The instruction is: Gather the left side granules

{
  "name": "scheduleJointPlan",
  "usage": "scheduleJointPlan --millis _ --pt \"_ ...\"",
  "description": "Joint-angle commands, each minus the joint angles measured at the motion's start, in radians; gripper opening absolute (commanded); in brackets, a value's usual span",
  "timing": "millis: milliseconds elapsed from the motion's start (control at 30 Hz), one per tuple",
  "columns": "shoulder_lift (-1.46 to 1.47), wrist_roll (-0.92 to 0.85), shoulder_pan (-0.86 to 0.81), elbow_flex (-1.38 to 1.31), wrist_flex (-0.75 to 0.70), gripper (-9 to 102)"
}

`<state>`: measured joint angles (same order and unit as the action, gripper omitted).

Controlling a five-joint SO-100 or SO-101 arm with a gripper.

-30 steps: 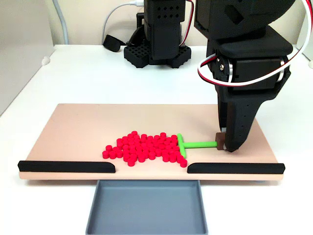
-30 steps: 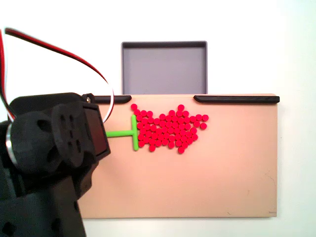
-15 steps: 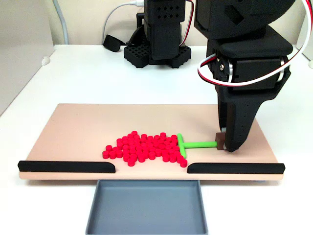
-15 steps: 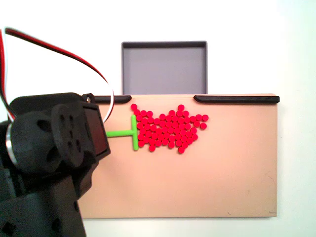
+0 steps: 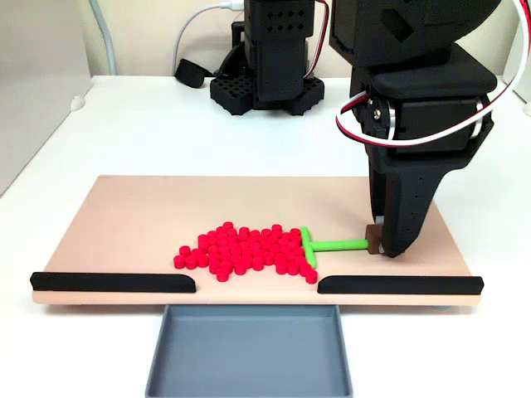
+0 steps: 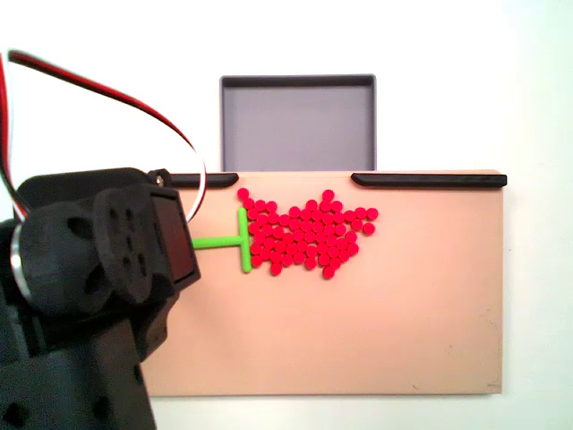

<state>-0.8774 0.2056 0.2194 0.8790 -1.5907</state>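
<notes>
Lying in one flat heap on the tan board (image 5: 124,215), your granules (image 5: 245,250) sit just behind the gap between the two black strips (image 5: 112,282). The green T-shaped pusher (image 5: 319,246) has its crossbar touching the heap's right edge in the front fixed view, and your jaws (image 5: 377,242) are clamped on the brown block at the end of its stem. The grey tray (image 5: 249,352) sits below the gap.
</notes>
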Motion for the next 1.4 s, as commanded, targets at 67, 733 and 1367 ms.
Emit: scheduleJointPlan --millis 67,733,1367 --pt "-0.035 0.000 0.006 0.003 -0.009 0" --pt "-0.259 -0.005 0.126 0.011 -0.104 0" --pt "-0.719 -0.962 -0.051 0.499 -0.114 0"
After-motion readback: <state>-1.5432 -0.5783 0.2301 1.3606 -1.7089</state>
